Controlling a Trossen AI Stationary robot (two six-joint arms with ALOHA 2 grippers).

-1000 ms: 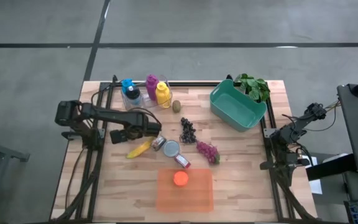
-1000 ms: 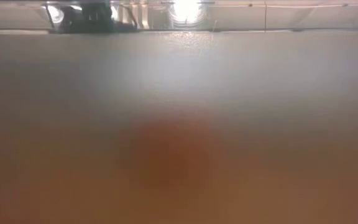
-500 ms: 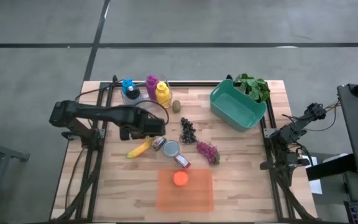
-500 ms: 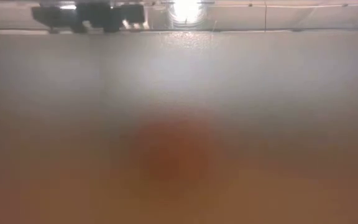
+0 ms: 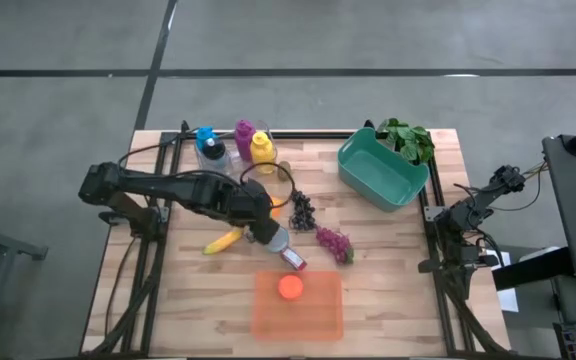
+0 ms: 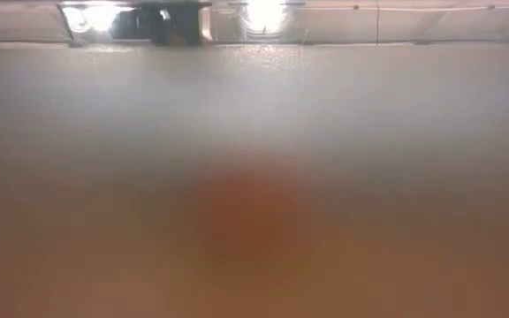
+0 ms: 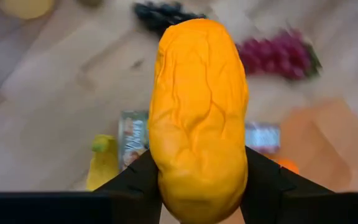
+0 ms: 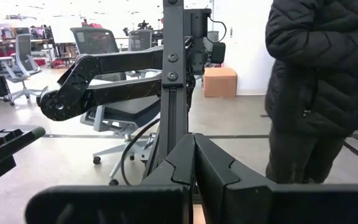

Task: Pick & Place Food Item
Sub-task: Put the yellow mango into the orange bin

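My left gripper (image 5: 268,214) is over the table's middle, above the two cans (image 5: 278,238), and is shut on a wrinkled orange-yellow oblong fruit (image 7: 199,118). Below it lie a banana (image 5: 223,240), dark grapes (image 5: 301,208) and red grapes (image 5: 334,243). An orange tray (image 5: 298,305) near the front edge holds an orange fruit (image 5: 289,287). My right gripper (image 8: 194,163) is shut and empty, parked over the table's right edge (image 5: 468,212). My left gripper pinches the fruit's near end (image 7: 194,193) between its two fingers (image 7: 135,180), one on each side. The fruit sticks out forward along the fingers, past their tips. It is clear of the table, above the cans.
A teal bin (image 5: 382,168) and leafy greens (image 5: 408,138) stand at the far right. Blue, magenta and yellow bottles (image 5: 244,140) stand at the far edge. The tray blurs the low view. A person in a dark jacket (image 8: 319,81) stands beyond the table.
My left gripper has gone toward the table's right edge, from beside the banana to over the cans near the dark grapes.
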